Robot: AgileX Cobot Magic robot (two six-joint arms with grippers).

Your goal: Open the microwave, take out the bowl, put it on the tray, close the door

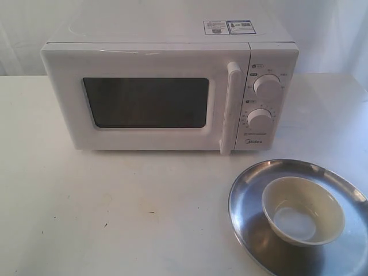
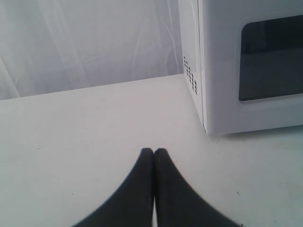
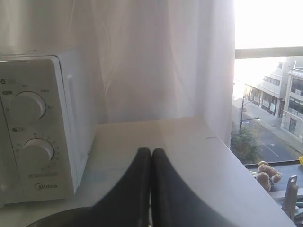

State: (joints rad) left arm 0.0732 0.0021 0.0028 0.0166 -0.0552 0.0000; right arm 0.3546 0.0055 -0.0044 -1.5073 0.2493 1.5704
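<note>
The white Midea microwave [image 1: 167,92] stands at the back of the table with its door [image 1: 146,102] closed and the bar handle [image 1: 232,106] upright. The cream bowl [image 1: 303,210] sits upright on the silver tray [image 1: 247,195] at the front right. Neither arm shows in the exterior view. My left gripper [image 2: 154,151] is shut and empty above the table, off the microwave's [image 2: 236,71] left front corner. My right gripper [image 3: 151,151] is shut and empty, beside the microwave's dial panel [image 3: 31,127], with the tray's dark rim [image 3: 61,215] just below it.
White curtains hang behind the table. The table's right edge [image 3: 246,165] drops off beside a window with a street outside. Bare white tabletop [image 1: 115,213] stretches in front of the microwave.
</note>
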